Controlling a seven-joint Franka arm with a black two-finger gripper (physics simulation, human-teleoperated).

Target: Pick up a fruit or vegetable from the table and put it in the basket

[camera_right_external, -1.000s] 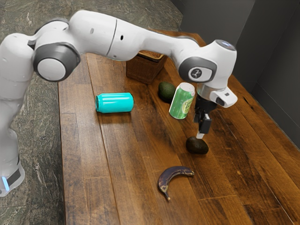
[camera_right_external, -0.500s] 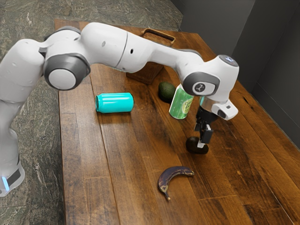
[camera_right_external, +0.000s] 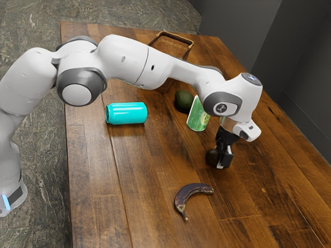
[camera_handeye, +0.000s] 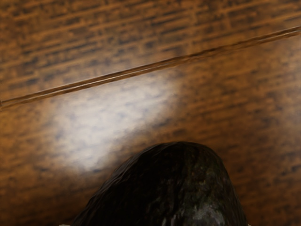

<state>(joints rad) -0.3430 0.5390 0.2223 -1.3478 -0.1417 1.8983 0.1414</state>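
Dark avocado (camera_handeye: 174, 193) above glossy wood (camera_handeye: 225, 103)

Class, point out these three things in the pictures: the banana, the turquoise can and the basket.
banana (camera_right_external: 188, 194): exterior view, on its curved body
turquoise can (camera_right_external: 127, 113): exterior view, on its side wall
basket (camera_right_external: 192, 41): exterior view, on its rim

The exterior view is moderately bright, with soft light sheening the worktop (camera_right_external: 147, 212) towards that view's left. Pale highlights streak the turquoise can (camera_right_external: 126, 113), above a faint, soft-edged shadow. Gentle shading rounds the white arm (camera_right_external: 121, 57); the walls (camera_right_external: 302, 82) stay dark. In the wrist view, whitish glare washes the wood beside the nearly black avocado (camera_handeye: 174, 188), which catches a dull gleam.
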